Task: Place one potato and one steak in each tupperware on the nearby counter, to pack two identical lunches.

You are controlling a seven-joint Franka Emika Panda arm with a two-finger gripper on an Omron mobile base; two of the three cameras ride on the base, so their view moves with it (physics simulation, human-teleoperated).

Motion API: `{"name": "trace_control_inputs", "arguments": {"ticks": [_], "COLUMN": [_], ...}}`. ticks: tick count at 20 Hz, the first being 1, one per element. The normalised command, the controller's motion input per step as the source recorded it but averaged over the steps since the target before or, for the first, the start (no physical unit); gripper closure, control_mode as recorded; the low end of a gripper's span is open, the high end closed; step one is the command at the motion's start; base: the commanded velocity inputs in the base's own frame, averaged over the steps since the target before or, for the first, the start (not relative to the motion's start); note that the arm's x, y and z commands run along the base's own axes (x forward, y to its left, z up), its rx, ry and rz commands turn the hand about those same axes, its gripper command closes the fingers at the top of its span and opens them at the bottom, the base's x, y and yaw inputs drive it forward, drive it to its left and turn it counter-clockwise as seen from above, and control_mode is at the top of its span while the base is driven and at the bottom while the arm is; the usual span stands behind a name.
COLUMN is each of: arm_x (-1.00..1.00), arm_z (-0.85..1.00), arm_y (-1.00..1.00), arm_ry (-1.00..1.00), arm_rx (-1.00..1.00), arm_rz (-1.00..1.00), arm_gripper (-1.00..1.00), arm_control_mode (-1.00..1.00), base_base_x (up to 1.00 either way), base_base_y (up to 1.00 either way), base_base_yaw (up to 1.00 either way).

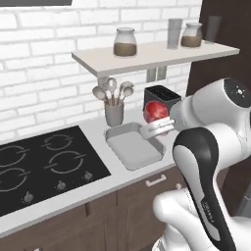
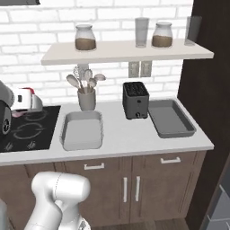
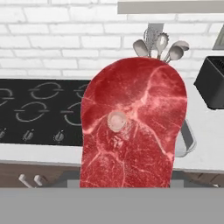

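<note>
A raw red steak (image 3: 133, 127) with white marbling stands on edge in my gripper (image 1: 158, 125), which is shut on it; the meat hides the fingertips in the hand view. The steak (image 1: 155, 112) is held up in front of the counter; the light grey tupperware (image 1: 132, 149) is empty. From the right base view my gripper (image 2: 26, 96) shows at the far left, above the hob, left of the light tupperware (image 2: 81, 132). The darker grey tupperware (image 2: 170, 117) lies empty at the counter's (image 2: 128, 137) right end. The potato is out of view.
A black toaster (image 2: 135, 99) stands between the two trays. A grey utensil holder (image 2: 86, 99) with spoons sits behind the light tray. The black hob (image 1: 44, 164) is on the left. A shelf (image 2: 126, 50) with jars hangs above; a dark panel (image 2: 211, 90) bounds the right.
</note>
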Motion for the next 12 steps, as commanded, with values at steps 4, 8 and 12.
{"name": "trace_control_inputs", "arguments": {"ticks": [4,8,12], "arm_x": [0.0,0.23,0.53], "arm_z": [0.0,-0.53,-0.72], "arm_y": [0.0,-0.88,-0.8], "arm_ry": [0.0,0.03,0.01], "arm_rx": [0.0,0.01,0.04], "arm_rz": [0.0,0.0,0.0], "arm_gripper": [1.0,1.0,1.0], "arm_control_mode": [1.0,-1.0,-1.0], "base_base_x": [0.0,0.0,0.0], "base_base_y": [-0.36,0.0,0.0], "base_base_yaw": [-0.03,0.0,0.0]}}
